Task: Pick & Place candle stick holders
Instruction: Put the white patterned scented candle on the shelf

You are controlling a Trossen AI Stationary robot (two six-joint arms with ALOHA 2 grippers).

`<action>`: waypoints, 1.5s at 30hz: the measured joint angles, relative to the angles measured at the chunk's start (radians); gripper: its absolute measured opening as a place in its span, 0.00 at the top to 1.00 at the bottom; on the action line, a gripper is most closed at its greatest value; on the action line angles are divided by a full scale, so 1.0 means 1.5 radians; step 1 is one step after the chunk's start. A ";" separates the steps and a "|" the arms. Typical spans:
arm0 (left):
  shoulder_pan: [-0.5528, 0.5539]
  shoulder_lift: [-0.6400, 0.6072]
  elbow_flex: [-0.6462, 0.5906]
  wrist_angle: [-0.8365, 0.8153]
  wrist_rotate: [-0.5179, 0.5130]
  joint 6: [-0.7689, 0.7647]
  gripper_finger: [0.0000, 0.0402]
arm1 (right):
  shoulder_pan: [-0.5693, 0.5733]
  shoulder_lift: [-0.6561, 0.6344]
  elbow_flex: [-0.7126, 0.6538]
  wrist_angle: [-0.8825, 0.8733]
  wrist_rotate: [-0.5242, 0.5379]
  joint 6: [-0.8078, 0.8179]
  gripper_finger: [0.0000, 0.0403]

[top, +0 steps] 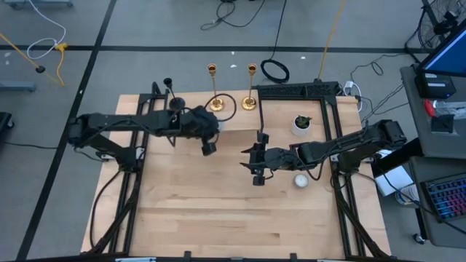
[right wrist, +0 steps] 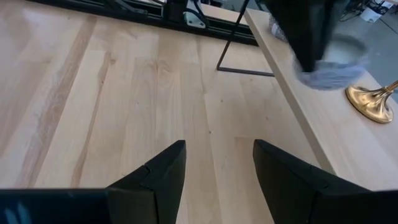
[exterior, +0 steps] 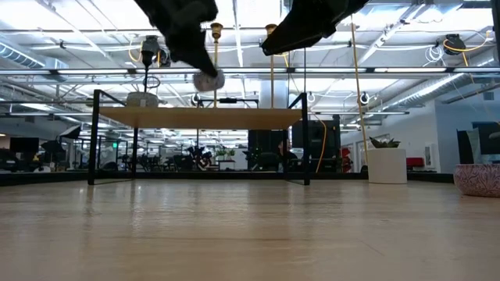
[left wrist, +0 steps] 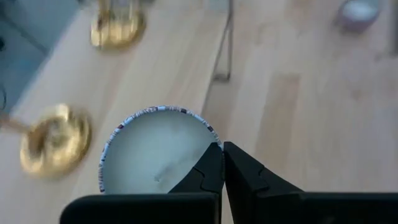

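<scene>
Two tall gold candle stick holders (top: 213, 87) (top: 251, 86) stand on their round bases on a raised wooden shelf (exterior: 203, 117) at the table's far side. They also show in the low view (exterior: 216, 47) (exterior: 271, 47). A shorter black holder (top: 170, 91) stands toward the shelf's left end. My left gripper (top: 208, 145) is shut on a small round white candle cup (left wrist: 155, 155), held above the shelf's near edge (exterior: 208, 80). My right gripper (right wrist: 214, 168) is open and empty over the table's middle (top: 255, 161). My left gripper pinches the candle cup's rim (left wrist: 211, 138) at one side, one finger inside the cup and one outside. The fingers come from above, pointing down. The cup hangs below them, its open top up, lifted clear of the shelf (exterior: 208, 80).
A white pot with a green plant (top: 301, 124) stands at the right, and a small white candle (top: 301, 180) lies near my right arm. The shelf's black legs (right wrist: 233, 53) stand on the table. Bare wood lies toward the near edge (top: 233, 218).
</scene>
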 joint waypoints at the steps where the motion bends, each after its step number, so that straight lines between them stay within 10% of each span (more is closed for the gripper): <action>1: 0.010 0.000 -0.001 -0.016 0.001 -0.003 0.99 | 0.000 0.000 0.000 0.000 0.000 0.002 0.54; 45: 0.079 0.054 0.000 0.027 0.017 0.026 0.91 | 0.000 0.000 0.000 -0.001 0.000 0.005 0.54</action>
